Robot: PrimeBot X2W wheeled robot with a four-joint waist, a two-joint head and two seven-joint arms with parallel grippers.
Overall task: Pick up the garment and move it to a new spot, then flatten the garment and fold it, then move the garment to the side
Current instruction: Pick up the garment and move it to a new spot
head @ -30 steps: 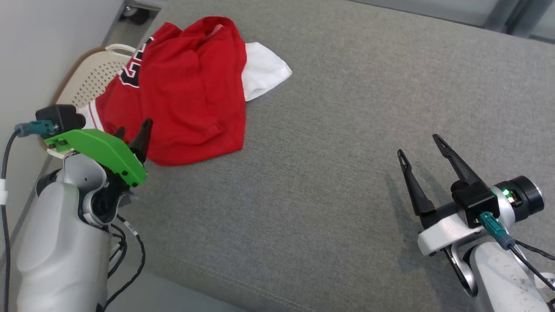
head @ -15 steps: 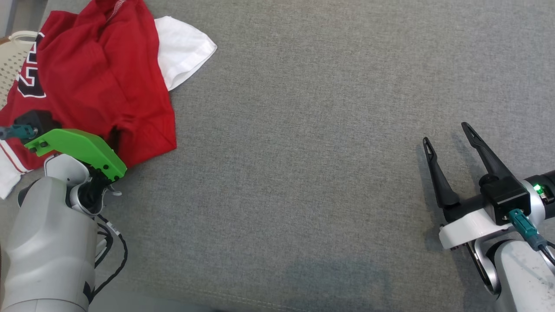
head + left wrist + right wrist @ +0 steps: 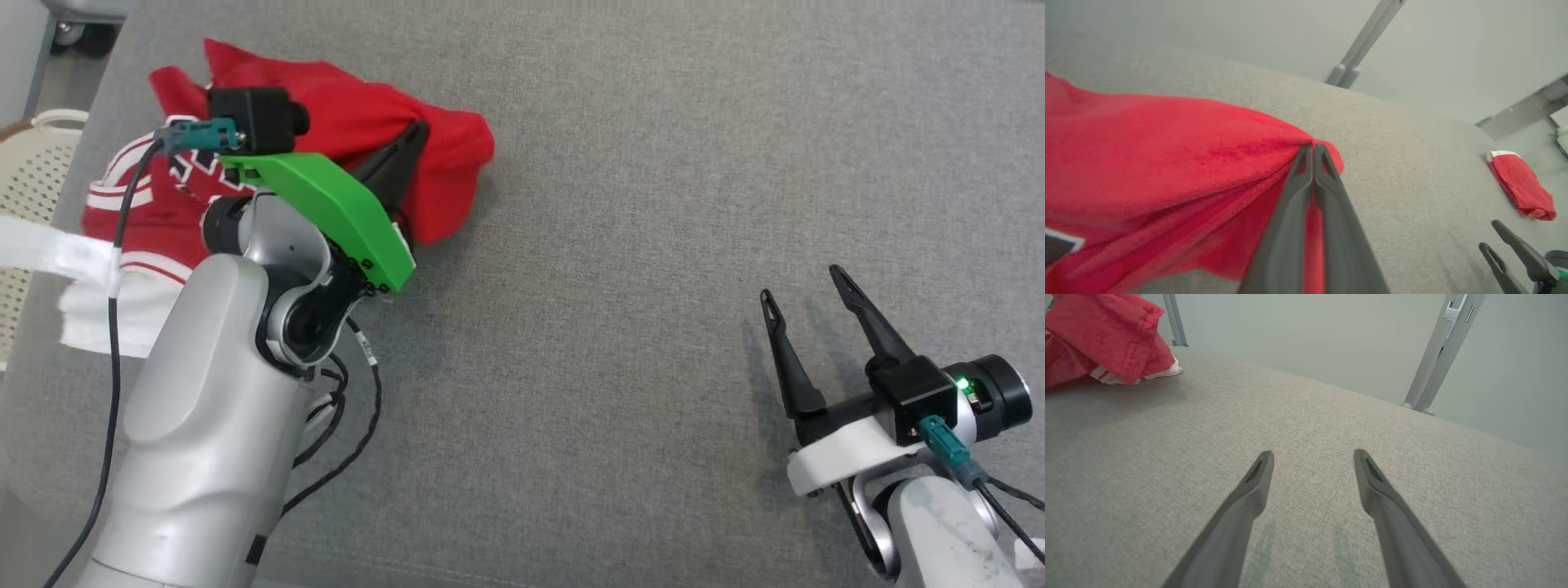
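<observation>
One broad grey padded surface [image 3: 653, 204] carries the crumpled red jersey [image 3: 445, 151] at about ten o'clock in the head view. The pickup step looks to be in hand: the left gripper [image 3: 418, 131], fingers pressed together, pinches a fold at the jersey's three-o'clock edge. Next it needs lifting and carrying toward open surface. The right gripper [image 3: 802, 282] hovers spread at four o'clock, well apart.

The crumpled red jersey garment [image 3: 359, 122], at the far left corner of the grey woven fabric surface [image 3: 653, 204], has white stripes along its trim and black lettering edged in white. The left gripper [image 3: 419, 128] is dark grey under a bright green plastic bracket [image 3: 335, 204]. The right gripper [image 3: 802, 282] is black. Off the left edge is a cream perforated basket [image 3: 33, 180]. A folded red cloth with a white hem [image 3: 1521, 190] lies on the same grey.
</observation>
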